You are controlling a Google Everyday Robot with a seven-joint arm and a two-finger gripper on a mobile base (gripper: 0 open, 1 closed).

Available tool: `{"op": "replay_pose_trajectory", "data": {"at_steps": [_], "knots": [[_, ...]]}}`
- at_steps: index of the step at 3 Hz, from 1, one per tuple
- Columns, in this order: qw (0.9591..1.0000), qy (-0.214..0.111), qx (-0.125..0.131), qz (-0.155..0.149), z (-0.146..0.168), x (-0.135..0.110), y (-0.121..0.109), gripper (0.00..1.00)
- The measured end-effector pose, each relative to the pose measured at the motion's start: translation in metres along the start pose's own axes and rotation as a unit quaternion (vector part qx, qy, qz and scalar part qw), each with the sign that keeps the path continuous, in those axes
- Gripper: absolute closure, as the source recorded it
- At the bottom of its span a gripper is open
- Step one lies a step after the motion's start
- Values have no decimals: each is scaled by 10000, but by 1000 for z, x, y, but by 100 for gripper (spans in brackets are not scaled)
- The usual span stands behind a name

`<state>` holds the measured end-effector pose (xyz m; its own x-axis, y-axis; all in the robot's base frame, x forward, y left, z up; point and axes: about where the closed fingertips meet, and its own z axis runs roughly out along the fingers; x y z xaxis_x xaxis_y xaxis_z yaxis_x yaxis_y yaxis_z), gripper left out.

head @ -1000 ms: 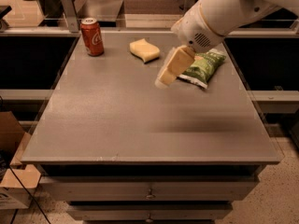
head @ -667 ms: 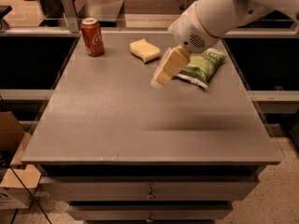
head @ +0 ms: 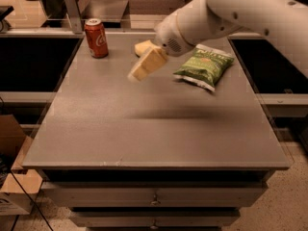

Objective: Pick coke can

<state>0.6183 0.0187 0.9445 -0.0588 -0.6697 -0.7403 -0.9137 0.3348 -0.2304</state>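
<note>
The coke can (head: 96, 37), red with white script and a silver top, stands upright at the far left corner of the grey table (head: 144, 129). My gripper (head: 144, 66) hangs above the table to the right of the can and somewhat nearer the camera, at the end of the white arm (head: 216, 18) that reaches in from the upper right. It is apart from the can and holds nothing that I can see.
A yellow sponge (head: 143, 46) lies just behind the gripper, partly hidden by it. A green chip bag (head: 204, 65) lies at the right back of the table. Drawers sit under the front edge. A cardboard box (head: 9, 177) stands on the floor at the left.
The arm and gripper have moved left across the table, away from the chip bag and closer to the can. The sponge is now partly covered by the gripper.
</note>
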Motion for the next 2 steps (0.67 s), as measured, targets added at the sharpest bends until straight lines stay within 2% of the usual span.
{"op": "replay_pose_trajectory", "data": {"at_steps": [1,2], "knots": [[9991,-399,-3,112,30,-17,-13,0],[9966,-777,-75,281,64,-37,-28,0]]}}
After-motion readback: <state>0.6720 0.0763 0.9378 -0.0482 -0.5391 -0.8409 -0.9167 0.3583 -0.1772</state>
